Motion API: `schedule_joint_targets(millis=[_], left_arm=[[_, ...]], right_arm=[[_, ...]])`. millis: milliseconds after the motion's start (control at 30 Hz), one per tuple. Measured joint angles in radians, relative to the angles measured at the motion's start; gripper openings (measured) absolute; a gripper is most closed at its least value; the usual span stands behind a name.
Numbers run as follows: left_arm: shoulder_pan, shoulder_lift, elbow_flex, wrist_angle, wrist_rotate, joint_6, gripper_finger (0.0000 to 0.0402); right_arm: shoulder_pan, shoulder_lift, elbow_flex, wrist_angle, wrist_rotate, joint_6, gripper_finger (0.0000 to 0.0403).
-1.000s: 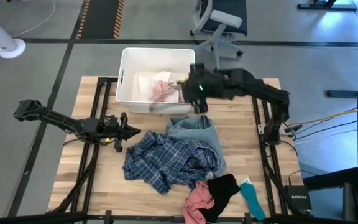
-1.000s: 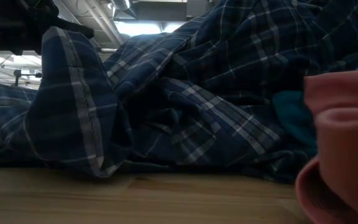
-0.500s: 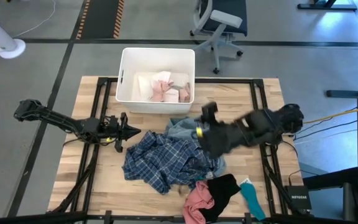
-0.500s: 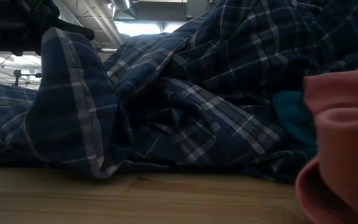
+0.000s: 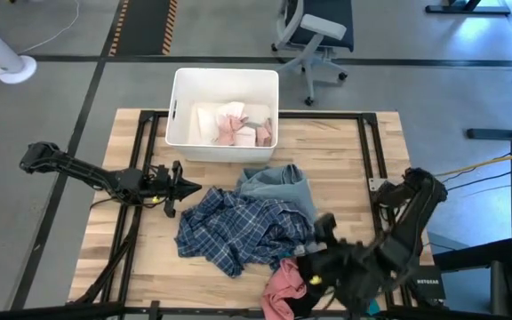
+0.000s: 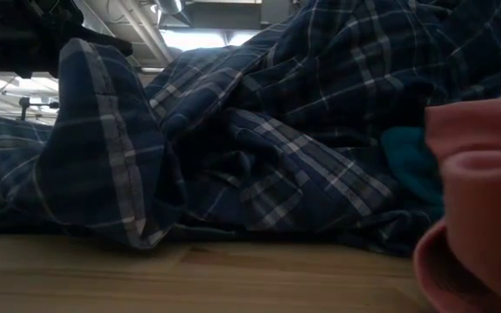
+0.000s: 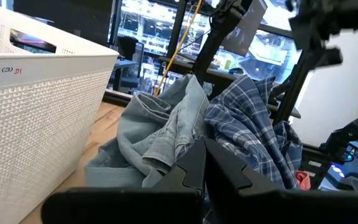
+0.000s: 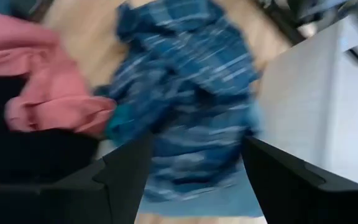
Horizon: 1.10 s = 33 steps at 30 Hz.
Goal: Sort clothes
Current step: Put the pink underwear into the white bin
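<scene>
A: The right pincer [image 5: 314, 269], fingers spread and empty, hangs over the pink top [image 5: 283, 289] and black piece [image 5: 320, 265] at the tabletop's [image 5: 354, 160] near edge.

B: It may snag the plaid shirt [image 5: 234, 227] too, since they overlap. The left pincer [image 5: 189, 187] looks pressed together, idle.

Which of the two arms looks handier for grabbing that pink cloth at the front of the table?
The right. Its claw is open and hovers over the crumpled pink cloth and black garment. The left claw waits at the table's left side, beyond the navy-white plaid shirt.
</scene>
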<state>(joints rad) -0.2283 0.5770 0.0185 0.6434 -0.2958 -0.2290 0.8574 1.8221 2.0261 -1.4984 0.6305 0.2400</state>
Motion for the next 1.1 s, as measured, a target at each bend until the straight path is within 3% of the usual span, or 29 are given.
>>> schedule_joint_targets(millis=[200,333,700,867,1100], left_arm=[[0.0,0.0,0.0,0.0,-0.007,0.0,0.0],[0.0,0.0,0.0,0.001,-0.009,0.0,0.0],[0.0,0.0,0.0,0.001,-0.016,-0.011,0.0],[0.0,0.0,0.0,-0.005,-0.016,-0.008,0.0],[0.0,0.0,0.0,-0.004,-0.015,-0.003,0.0]], right_arm=[[0.107,0.0,-0.185,0.101,-0.052,0.23,0.0266],[0.14,0.0,-0.326,0.251,-0.085,0.287,0.0266],[0.063,0.023,-0.625,0.88,-0.206,0.08,0.0266],[-0.012,0.11,-0.633,0.957,-0.348,-0.01,0.0266],[-0.091,0.171,-0.633,0.937,-0.488,-0.048,0.0263]])
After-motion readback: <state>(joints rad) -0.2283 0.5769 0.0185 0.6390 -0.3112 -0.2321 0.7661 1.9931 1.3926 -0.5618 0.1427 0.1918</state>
